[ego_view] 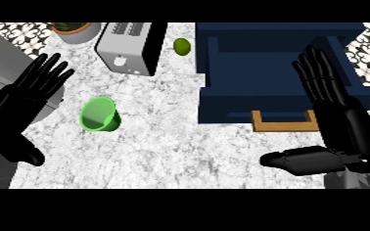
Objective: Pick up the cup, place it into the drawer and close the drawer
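A green cup (100,114) stands upright on the marble counter at the left, its mouth facing up. My left hand (27,98) is at the left edge, fingers straight and spread, a short way left of the cup and apart from it. A dark blue drawer (269,63) stands pulled out at the right, with a wooden handle (284,122) on its near front. Over the drawer's right side my right hand (336,103) is held with fingers straight and thumb stretched left. Neither hand holds anything.
A silver toaster (131,46) stands at the back, left of centre. A potted plant (74,31) is at the back left. A small green lime (181,46) lies between the toaster and the drawer. A grey sink edge (14,54) shows at the far left.
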You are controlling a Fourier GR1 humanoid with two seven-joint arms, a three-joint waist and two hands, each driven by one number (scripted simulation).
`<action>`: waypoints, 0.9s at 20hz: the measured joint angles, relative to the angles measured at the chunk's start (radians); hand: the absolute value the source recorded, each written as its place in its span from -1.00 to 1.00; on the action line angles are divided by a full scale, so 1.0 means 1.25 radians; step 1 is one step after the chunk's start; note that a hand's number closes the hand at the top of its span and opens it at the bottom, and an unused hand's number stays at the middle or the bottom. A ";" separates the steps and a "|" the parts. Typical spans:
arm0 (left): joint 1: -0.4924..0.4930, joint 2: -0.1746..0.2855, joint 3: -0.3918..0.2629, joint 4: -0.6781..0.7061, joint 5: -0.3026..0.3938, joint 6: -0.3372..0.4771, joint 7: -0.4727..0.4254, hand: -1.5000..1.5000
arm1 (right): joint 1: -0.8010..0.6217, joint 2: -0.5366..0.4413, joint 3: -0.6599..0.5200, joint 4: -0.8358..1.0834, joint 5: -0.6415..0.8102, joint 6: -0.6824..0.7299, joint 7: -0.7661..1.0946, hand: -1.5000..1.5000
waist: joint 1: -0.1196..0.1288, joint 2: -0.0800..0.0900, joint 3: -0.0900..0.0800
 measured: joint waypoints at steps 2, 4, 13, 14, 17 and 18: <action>-0.027 0.000 0.003 0.076 -0.038 -0.025 -0.031 -1.00 | -0.015 -0.010 -0.023 0.033 -0.014 0.015 -0.022 -1.00 | -0.001 0.000 0.000; -0.051 -0.005 0.005 0.148 -0.098 -0.040 -0.083 -1.00 | -0.031 -0.011 -0.025 0.044 -0.015 0.019 -0.019 -1.00 | -0.001 0.000 0.000; -0.133 -0.002 -0.002 0.445 -0.325 -0.020 -0.300 -1.00 | -0.076 -0.013 -0.037 0.060 -0.011 0.022 -0.013 -1.00 | -0.004 0.000 0.000; -0.137 0.001 -0.005 0.479 -0.349 -0.011 -0.327 -1.00 | -0.080 -0.014 -0.038 0.060 -0.012 0.023 -0.008 -1.00 | -0.005 0.000 0.000; -0.175 0.006 -0.016 0.586 -0.407 0.020 -0.391 -1.00 | -0.084 -0.009 -0.036 0.065 -0.007 0.020 -0.010 -1.00 | -0.007 0.001 -0.001; -0.178 0.005 -0.021 0.612 -0.422 0.029 -0.414 -1.00 | -0.086 -0.016 -0.046 0.064 -0.015 0.026 -0.009 -1.00 | -0.009 0.002 -0.001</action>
